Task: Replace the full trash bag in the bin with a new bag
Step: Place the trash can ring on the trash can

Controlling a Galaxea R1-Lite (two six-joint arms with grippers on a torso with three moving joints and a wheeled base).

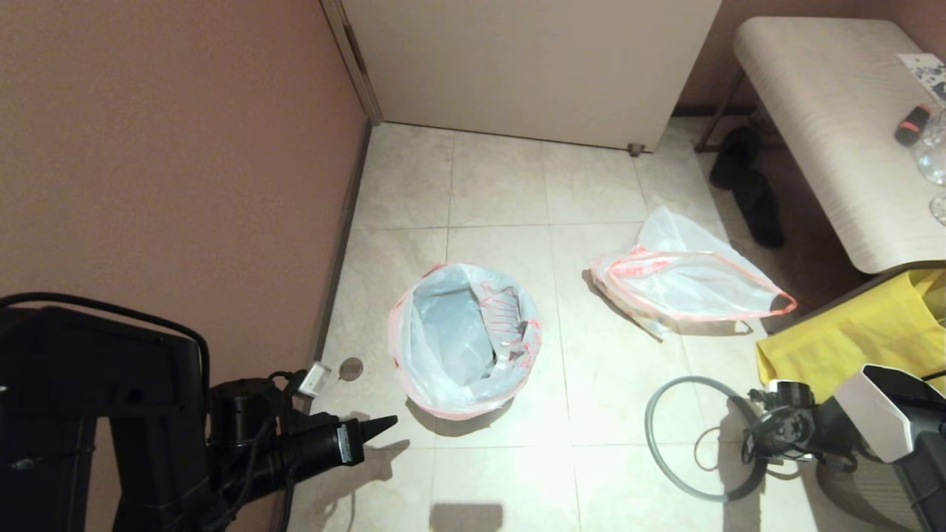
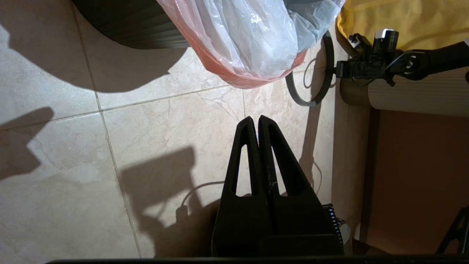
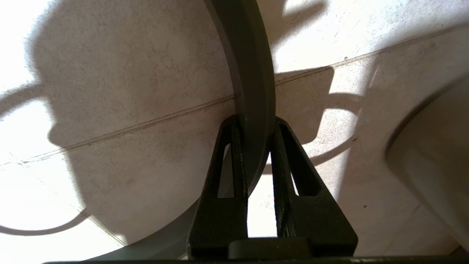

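Observation:
The bin point(image 2: 128, 25) stands on the tiled floor near the left wall, lined with the new bag point(image 1: 465, 340), whose pink-red hem folds over the outside point(image 2: 249, 40). The full trash bag point(image 1: 687, 281) lies on the floor to the bin's right; what it holds is not clear to see. My right gripper point(image 3: 254, 123) is shut on the grey hoop rim point(image 3: 245, 55), held low over the floor at the front right point(image 1: 650, 436). My left gripper point(image 2: 255, 119) is shut on nothing, just in front of and left of the bin point(image 1: 388, 423).
A big yellow bag point(image 1: 850, 332) sits at the right, under a white bench point(image 1: 828, 111). Black slippers point(image 1: 746, 185) lie beneath the bench. The pink wall point(image 1: 148, 148) runs along the left, a white door point(image 1: 517, 66) at the back. A round floor drain point(image 1: 350, 368) sits left of the bin.

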